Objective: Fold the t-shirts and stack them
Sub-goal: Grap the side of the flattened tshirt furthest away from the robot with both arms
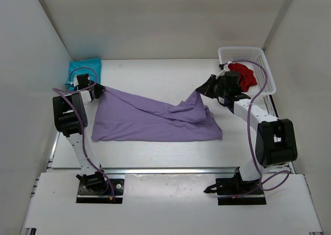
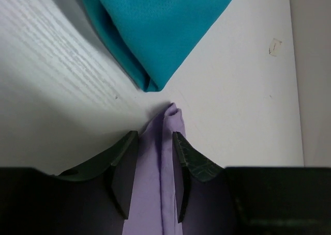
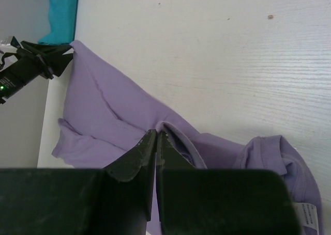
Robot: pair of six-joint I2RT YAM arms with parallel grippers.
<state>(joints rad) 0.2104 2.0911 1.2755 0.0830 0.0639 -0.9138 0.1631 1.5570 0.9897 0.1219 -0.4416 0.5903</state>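
So far only one of the three garments looks finished: the teal t-shirt [image 1: 83, 69] lies as a compact folded bundle in the upper left of the top view, against the back corner of the table [image 1: 155, 72]. The lavender t-shirt [image 1: 155, 120] is the one in hand; it spreads across the middle of that view, mostly flat along its lower edge but drawn up into ridges toward both arms, so I judge its fold as begun and far from done. The left gripper [image 2: 155, 139] sits at the shirt's upper-left corner, just below the teal bundle, with its jaws apart and a strip of lavender cloth running between them; whether the pads press on that cloth or merely flank it I cannot tell. The right gripper [image 3: 156, 137] has its fingers pressed together on a raised fold of the lavender shirt, and in the top view that edge is lifted off the table at centre right, with the collar end bunched below it. The red t-shirt [image 1: 243, 75] lies crumpled inside the white basket [image 1: 240, 50] in the upper right, not yet taken out. By my reading, what is left is the lavender fold, its placing on the teal one, and then the whole of the red shirt.
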